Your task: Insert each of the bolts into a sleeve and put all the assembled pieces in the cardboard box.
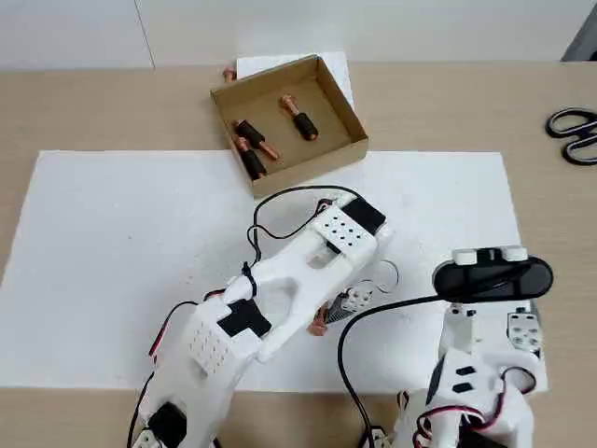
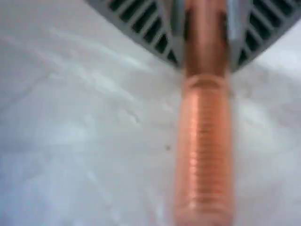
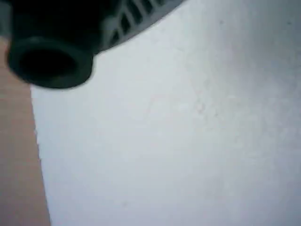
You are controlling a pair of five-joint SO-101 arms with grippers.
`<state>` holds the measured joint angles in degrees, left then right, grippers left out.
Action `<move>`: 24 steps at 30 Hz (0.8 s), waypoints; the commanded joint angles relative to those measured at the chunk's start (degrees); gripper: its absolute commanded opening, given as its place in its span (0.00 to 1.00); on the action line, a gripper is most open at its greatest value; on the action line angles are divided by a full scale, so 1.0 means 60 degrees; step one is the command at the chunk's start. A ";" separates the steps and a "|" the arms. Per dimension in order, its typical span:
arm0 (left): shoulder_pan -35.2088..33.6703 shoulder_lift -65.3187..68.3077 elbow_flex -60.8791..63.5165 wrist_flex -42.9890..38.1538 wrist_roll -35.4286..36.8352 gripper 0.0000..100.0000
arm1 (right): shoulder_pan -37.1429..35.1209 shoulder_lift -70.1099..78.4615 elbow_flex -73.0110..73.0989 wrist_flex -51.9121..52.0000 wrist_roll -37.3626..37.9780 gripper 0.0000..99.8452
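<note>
Left wrist view puts the copper bolt straight down the middle of the left gripper. The jaws are closed on its smooth end, and the threaded shank sticks out free in line with the gripper, above the white sheet. In the high view this bolt sits near the middle of the sheet's front edge, its free end pointing toward the front-left.

The black sleeve is clamped in the right gripper, its open bore facing that arm's wrist camera. It hangs over the sheet's edge where the wooden table begins, which I judge to be near the front-right corner.

So the bolt lies left of the sleeve, with a gap between them. The 2 long axes do not look lined up yet, so mating them probably calls for turning the shank toward the bore.

The cardboard box, at the sheet's back edge, already holds 3 assembled pieces.
</note>
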<state>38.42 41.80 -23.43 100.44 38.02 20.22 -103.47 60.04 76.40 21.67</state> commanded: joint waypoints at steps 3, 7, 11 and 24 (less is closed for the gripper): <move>-0.0293 -0.1245 -0.1018 0.0000 -0.0029 0.01 | 0.0037 -0.0051 -0.0088 -0.0168 0.0059 0.01; -0.0278 -0.2388 -0.1018 0.0000 -0.0425 0.01 | 0.0037 -0.0051 -0.0088 -0.0168 0.0059 0.01; -0.0278 -0.3473 -0.1004 0.0000 -0.0703 0.01 | 0.0037 -0.0051 -0.0088 -0.0168 0.0059 0.01; -0.1011 -0.6593 -0.0388 -0.0015 -0.7077 0.01 | 0.0007 -0.0051 -0.0088 -0.0198 0.0059 0.01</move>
<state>35.34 8.13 -26.42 100.18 11.65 20.22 -103.47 60.04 76.40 21.67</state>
